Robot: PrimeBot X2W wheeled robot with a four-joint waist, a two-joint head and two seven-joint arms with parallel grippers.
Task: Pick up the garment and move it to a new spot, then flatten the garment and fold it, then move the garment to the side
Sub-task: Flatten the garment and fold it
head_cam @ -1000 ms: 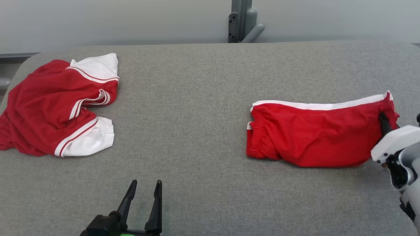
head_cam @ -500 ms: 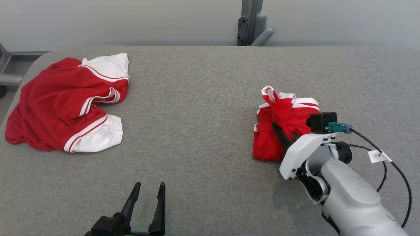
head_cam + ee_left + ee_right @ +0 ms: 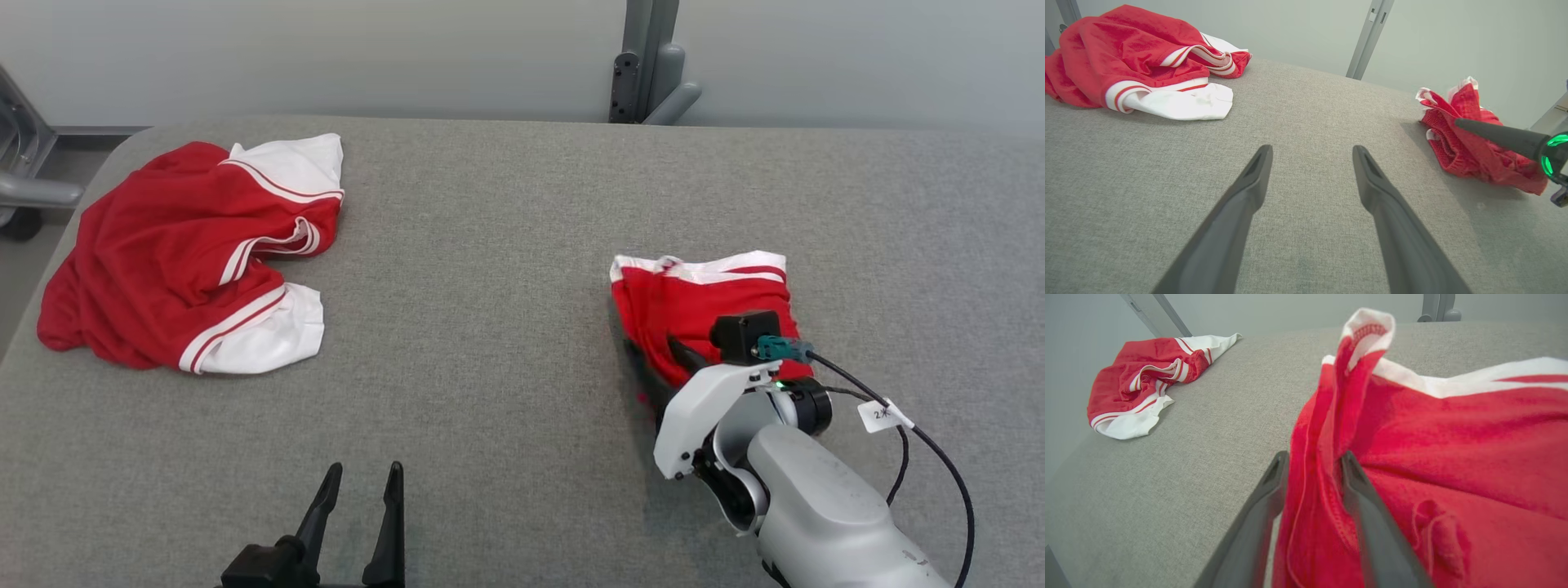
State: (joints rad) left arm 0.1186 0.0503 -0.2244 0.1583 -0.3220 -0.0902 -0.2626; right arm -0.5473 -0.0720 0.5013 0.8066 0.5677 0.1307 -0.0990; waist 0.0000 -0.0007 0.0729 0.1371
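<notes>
The garment (image 3: 702, 298), red shorts with a white stripe, lies doubled over on the right of the grey table (image 3: 490, 343). My right gripper (image 3: 653, 347) is low at its near left edge. In the right wrist view the right gripper (image 3: 1314, 457) has its jaws a little apart, with an upright fold of the garment (image 3: 1453, 428) standing between them and a sliver of table beside the left finger. My left gripper (image 3: 363, 472) rests open near the front edge, well left of the garment (image 3: 1470, 151); in its own view the left gripper (image 3: 1312, 149) holds nothing.
A crumpled red and white jersey (image 3: 188, 253) lies at the table's far left, also in the wrist views (image 3: 1139, 53) (image 3: 1143, 384). A grey post (image 3: 649, 61) stands behind the far edge. A black cable (image 3: 939, 457) loops off my right wrist.
My right gripper carried the garment's right end over to the left, doubling it, then came down on it. Its jaws have loosened. The head camera has shifted. The left arm is unmoved.
</notes>
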